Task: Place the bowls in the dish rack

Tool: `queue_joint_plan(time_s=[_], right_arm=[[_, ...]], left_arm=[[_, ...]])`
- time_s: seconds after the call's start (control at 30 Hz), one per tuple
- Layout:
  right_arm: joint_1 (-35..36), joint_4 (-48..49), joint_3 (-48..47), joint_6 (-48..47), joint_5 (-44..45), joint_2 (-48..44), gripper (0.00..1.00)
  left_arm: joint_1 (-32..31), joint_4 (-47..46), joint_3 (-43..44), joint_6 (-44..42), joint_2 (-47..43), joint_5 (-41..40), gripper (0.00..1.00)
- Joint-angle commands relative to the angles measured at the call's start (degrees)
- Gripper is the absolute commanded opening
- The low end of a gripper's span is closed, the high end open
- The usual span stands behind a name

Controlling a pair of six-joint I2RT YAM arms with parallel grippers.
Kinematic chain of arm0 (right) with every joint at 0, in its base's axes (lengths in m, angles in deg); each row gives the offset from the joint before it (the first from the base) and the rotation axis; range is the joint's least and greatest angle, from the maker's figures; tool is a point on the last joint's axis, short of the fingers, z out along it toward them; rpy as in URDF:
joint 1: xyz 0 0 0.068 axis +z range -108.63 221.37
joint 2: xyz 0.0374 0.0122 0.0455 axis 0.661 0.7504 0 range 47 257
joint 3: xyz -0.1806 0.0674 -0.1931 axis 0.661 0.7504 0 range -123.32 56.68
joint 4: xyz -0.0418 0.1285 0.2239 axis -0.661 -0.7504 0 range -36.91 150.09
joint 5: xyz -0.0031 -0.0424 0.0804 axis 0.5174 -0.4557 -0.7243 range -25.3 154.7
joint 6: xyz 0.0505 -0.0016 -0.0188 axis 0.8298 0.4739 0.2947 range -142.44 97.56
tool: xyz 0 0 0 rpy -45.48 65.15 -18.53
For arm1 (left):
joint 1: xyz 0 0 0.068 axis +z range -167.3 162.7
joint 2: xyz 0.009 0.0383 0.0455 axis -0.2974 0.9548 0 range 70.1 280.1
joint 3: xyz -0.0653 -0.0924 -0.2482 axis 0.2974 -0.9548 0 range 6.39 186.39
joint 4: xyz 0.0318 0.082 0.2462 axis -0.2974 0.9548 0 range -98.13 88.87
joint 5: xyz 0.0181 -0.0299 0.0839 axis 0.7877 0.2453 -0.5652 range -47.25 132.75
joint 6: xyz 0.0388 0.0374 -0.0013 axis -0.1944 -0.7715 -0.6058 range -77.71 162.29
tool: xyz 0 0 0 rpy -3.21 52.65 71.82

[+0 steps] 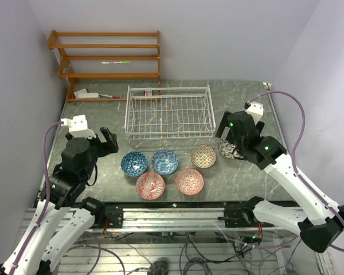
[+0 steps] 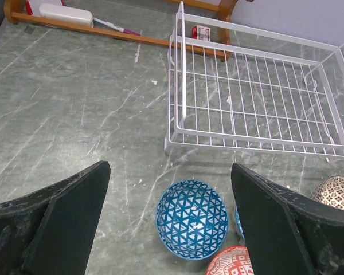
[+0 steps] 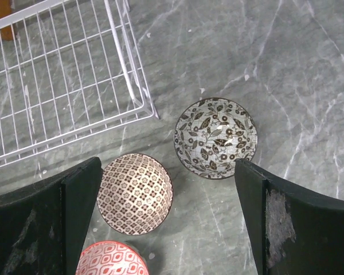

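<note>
Counted: two blue bowls (image 1: pixel 134 164) (image 1: pixel 164 161), two red bowls (image 1: pixel 150 185) (image 1: pixel 189 181), one tan bowl (image 1: pixel 203 156), one black-and-white bowl (image 3: pixel 216 138), one dish rack (image 1: pixel 169 135), one wooden shelf (image 1: pixel 109 46).

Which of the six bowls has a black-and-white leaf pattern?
The rightmost bowl, beside the tan bowl; no other bowl is black and white.

Scene lit evenly and softly from overhead, only faint shadows cast beneath the bowls (image 1: pixel 134 163), slight sheen seen on the table (image 1: pixel 246 97), all views rendered sharp
</note>
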Motion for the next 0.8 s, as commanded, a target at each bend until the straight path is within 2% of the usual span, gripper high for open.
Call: queue_joint_plan(time_s=[0.0, 0.23, 0.43, 0.53, 0.67, 0.77], right_arm=[[-0.1, -2.4, -1.8, 0.5, 3.2, -0.9, 1.00], [-0.1, -0.5, 0.3, -3.9, 3.6, -3.8, 1.00], [-2.1, -6.6, 2.1, 0.0, 7.5, -1.4, 0.97], [-5.4, -3.4, 7.1, -0.4, 1.7, -0.7, 0.93], [-13.4, 3.3, 12.9, -2.1, -9.2, -0.1, 0.87], [-15.2, 6.4, 14.5, -3.0, -11.9, 1.0, 0.81]], left_arm=[[0.7, 0.7, 2.4, 0.8, -0.3, 0.5, 0.98], [0.8, 0.8, 2.3, 1.6, -0.9, 1.0, 0.98], [0.8, 0.5, 1.9, 2.3, -1.6, 1.7, 0.98], [0.8, 0.3, 1.5, 2.3, -2.1, 2.2, 0.98], [0.8, 0.5, 1.1, 2.0, -2.5, 2.6, 0.98], [0.8, 0.4, 0.7, 2.1, -2.8, 3.0, 0.97]])
